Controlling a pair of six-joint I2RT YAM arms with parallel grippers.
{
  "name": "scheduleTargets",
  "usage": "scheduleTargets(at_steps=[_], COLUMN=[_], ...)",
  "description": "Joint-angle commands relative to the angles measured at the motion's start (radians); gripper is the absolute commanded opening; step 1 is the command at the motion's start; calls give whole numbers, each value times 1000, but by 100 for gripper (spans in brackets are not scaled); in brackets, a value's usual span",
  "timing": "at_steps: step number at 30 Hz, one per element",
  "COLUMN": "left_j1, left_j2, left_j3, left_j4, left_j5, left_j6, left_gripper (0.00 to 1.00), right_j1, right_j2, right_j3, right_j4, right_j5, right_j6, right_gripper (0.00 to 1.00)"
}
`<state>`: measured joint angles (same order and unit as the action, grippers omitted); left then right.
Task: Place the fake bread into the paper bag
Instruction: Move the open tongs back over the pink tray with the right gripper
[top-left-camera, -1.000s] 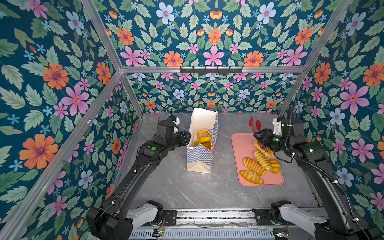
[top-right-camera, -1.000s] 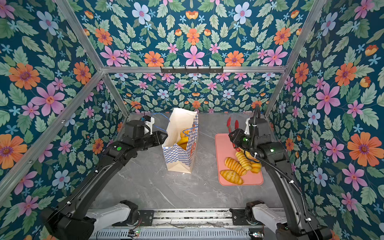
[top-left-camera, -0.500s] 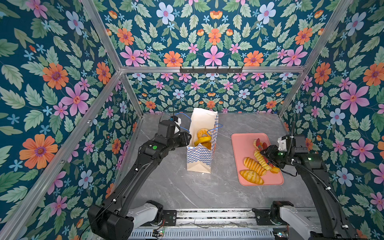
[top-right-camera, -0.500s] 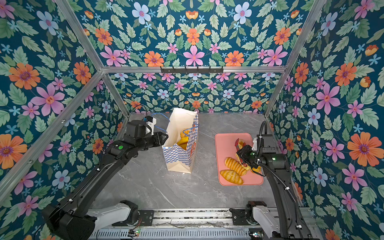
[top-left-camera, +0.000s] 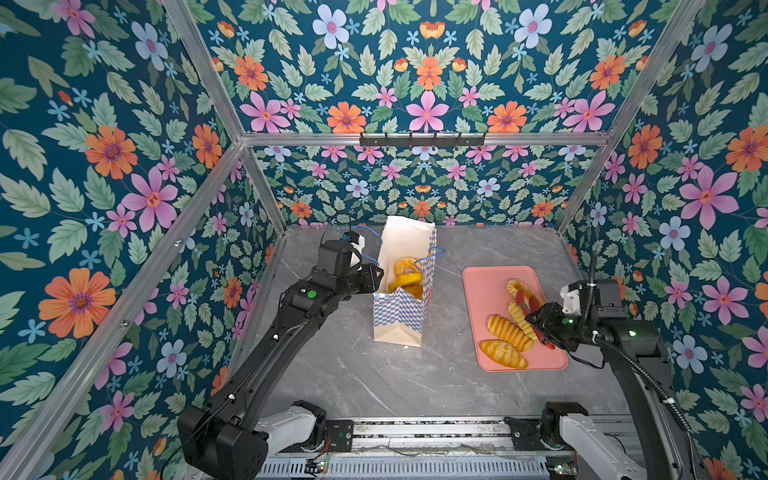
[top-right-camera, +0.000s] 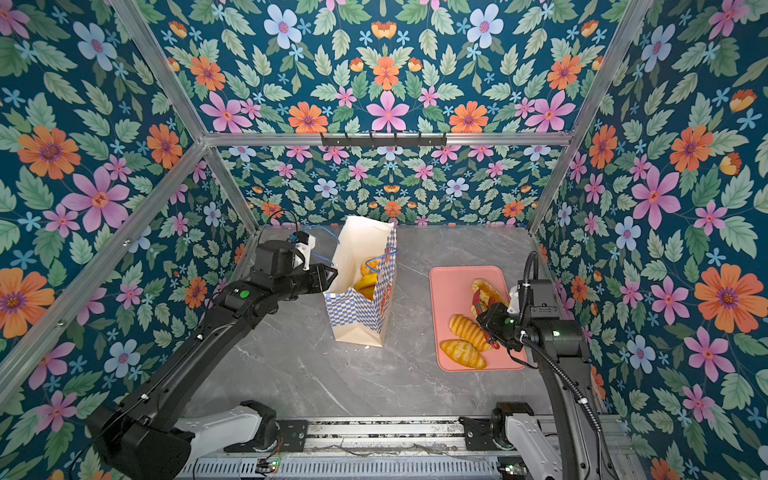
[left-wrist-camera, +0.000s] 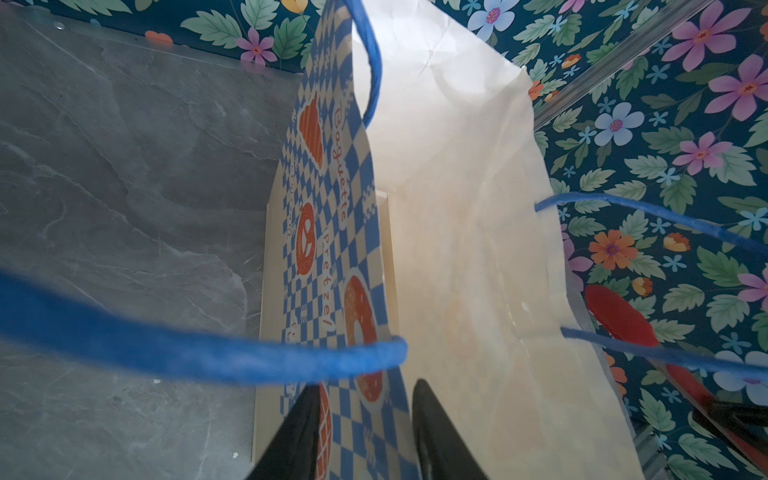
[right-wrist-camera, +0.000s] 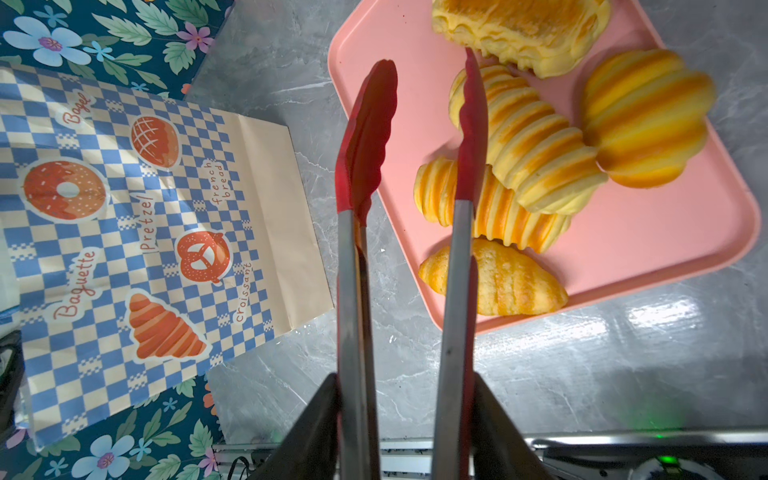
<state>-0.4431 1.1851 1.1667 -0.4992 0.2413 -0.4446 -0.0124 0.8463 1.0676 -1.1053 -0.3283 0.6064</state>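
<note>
Left gripper (left-wrist-camera: 365, 384) jaws stand partly apart, straddling the paper bag (left-wrist-camera: 457, 249) wall. Right gripper (right-wrist-camera: 403, 378) clamps the tongs (right-wrist-camera: 365, 137), tips parted over fake bread (right-wrist-camera: 536, 153) on the pink tray (right-wrist-camera: 665, 232).

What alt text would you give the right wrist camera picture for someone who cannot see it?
The right gripper holds red-tipped tongs, tips apart, over a pink tray carrying five glossy golden toy breads. A blue-and-white checked paper bag stands beside the tray on a grey marbled table.

Open upright checkered paper bag (top-left-camera: 401, 316), golden fake bread (top-left-camera: 405, 276) inside; ridged loaves (top-left-camera: 509, 332) on pink tray (top-left-camera: 482, 291)
</note>
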Motion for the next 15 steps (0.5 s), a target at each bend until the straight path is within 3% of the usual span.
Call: scheduleTargets(at_steps=[1,9,15], left_j1=[1,1,1], left_j2=[-9,-11,-2], left_j3=[-7,-24,-30], left_j4=[41,60,69], left_j5=[-6,11,30], left_j6=[16,35,53], left_gripper=[39,40,40], right_j1=[1,1,0], right_j2=[-19,5,97], right_j3=[6,-30,-6], right_j4=[-68,-40,-60], right_j5=[20,120,220], right_j6=[-1,34,-60], right_gripper=[47,48,47])
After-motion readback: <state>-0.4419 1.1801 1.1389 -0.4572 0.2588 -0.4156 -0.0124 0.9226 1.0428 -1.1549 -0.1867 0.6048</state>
